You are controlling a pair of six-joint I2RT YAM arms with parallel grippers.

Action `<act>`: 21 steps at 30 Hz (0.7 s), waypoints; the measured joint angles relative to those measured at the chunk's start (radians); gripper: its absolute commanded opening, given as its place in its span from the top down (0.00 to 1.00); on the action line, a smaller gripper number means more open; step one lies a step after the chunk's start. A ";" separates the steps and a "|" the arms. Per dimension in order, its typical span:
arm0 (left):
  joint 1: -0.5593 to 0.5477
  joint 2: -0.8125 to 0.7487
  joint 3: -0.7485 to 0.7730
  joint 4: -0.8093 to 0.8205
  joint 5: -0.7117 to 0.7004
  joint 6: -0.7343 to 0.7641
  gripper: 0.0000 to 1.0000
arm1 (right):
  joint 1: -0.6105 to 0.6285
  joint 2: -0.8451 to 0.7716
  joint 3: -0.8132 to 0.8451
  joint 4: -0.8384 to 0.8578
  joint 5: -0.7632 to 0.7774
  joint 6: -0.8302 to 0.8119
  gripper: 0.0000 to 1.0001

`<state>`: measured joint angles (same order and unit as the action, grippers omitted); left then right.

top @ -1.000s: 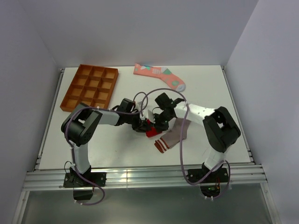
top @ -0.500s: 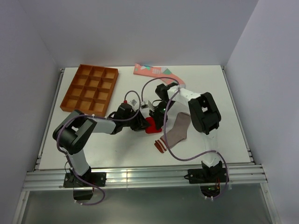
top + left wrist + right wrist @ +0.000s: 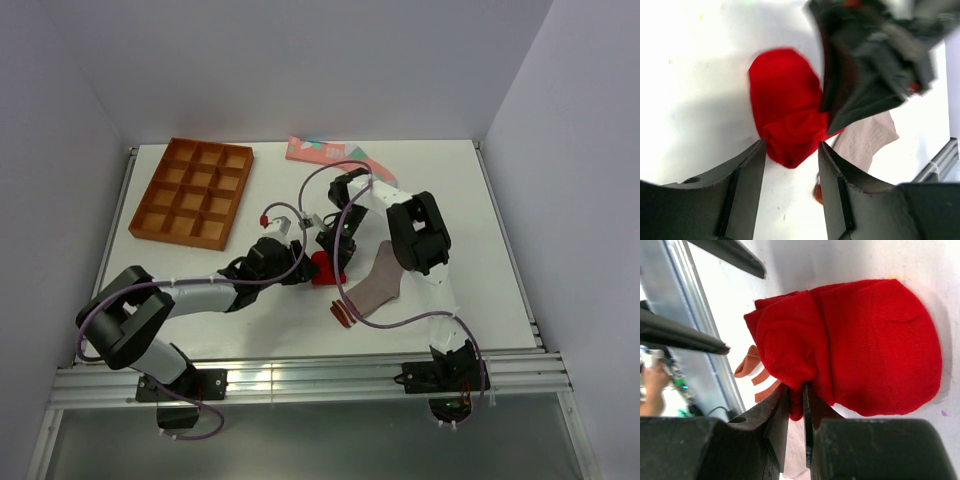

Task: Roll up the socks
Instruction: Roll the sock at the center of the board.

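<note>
The red sock (image 3: 865, 340) is folded into a flat packet. My right pincer (image 3: 796, 390) pinches its fold; my left pincer (image 3: 790, 145) is spread apart. I should tuck it in slowly.

The red sock (image 3: 787, 105) lies right in front of the left gripper (image 3: 790, 150), filling the way between its parted jaws. The right gripper (image 3: 795, 407) crowds in from the opposite side, pinching the sock's fold. Beside it the grey-brown sock (image 3: 377, 283) covers the table (image 3: 270, 320). There is bare room either side of the left gripper, and the orange tray (image 3: 195, 190) sits well apart.
</note>
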<state>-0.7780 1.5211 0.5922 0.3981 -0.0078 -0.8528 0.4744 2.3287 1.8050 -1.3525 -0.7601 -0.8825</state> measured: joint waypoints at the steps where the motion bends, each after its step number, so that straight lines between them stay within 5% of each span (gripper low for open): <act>1: -0.006 -0.005 0.000 0.009 -0.010 0.024 0.48 | -0.003 0.017 0.020 -0.019 -0.004 0.006 0.79; 11: -0.023 0.032 0.066 0.024 0.043 0.334 0.47 | -0.012 0.073 0.086 -0.082 -0.021 0.030 0.79; 21: -0.023 0.164 0.134 0.046 0.174 0.442 0.49 | -0.016 0.093 0.102 -0.102 -0.035 0.048 0.79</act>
<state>-0.8009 1.6848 0.7261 0.4442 0.1665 -0.4107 0.4587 2.4222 1.9068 -1.4544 -0.7952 -0.8345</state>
